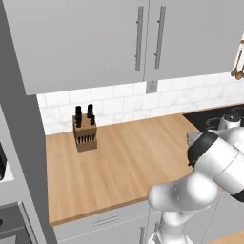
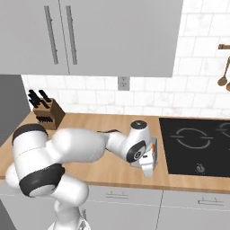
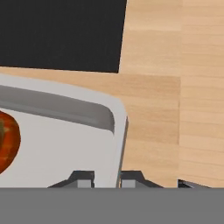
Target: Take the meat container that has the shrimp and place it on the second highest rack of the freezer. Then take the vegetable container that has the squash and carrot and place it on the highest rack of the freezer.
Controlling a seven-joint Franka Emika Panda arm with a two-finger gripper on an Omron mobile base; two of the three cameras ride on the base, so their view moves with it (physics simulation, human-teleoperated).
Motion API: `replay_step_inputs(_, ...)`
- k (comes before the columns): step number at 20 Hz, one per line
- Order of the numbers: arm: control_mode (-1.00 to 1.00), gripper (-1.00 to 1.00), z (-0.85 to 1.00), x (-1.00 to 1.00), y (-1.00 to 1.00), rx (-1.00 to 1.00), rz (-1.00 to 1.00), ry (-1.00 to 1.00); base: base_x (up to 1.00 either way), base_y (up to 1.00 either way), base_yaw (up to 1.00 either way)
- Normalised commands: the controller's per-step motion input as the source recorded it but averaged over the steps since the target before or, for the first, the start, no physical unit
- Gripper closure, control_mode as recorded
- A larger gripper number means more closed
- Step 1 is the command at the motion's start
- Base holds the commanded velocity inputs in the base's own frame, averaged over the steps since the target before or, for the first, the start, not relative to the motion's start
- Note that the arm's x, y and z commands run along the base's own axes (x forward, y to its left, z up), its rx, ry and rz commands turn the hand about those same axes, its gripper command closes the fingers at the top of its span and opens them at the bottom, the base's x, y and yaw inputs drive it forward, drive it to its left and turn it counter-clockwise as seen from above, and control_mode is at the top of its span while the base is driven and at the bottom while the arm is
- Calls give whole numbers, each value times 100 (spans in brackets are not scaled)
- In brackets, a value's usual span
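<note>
In the hand view a grey tray, the vegetable container [image 3: 65,144], lies on the wooden counter with a chunky orange-red piece [image 3: 6,140] at its left edge. My gripper [image 3: 107,177] straddles the tray's right rim wall, one fingertip [image 3: 83,177] inside and the other outside, both pressed against the wall. In the right base view the hand [image 2: 150,164] reaches down at the counter's front, just left of the cooktop, and hides most of the tray. The meat container, the shrimp and the freezer's racks are out of view.
A black cooktop [image 2: 197,143] lies right of the hand. A wooden knife block [image 1: 85,133] stands at the back left of the counter [image 1: 119,162]. Wall cabinets [image 1: 95,38] hang above. A tall grey panel [image 1: 14,143] bounds the counter's left end.
</note>
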Motion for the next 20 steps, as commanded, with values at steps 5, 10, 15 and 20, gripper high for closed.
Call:
replay_step_inputs(5,-100,100,78,-60,1,0,0,0,0,0,0)
replay_step_inputs(10,-100,100,33,-65,19,-1,0,-5,0,0,0)
replay_step_inputs(15,-100,100,34,-52,46,-1,-1,-13,0,0,0)
replay_step_inputs(20,-100,100,93,0,46,0,-6,-1,0,0,0)
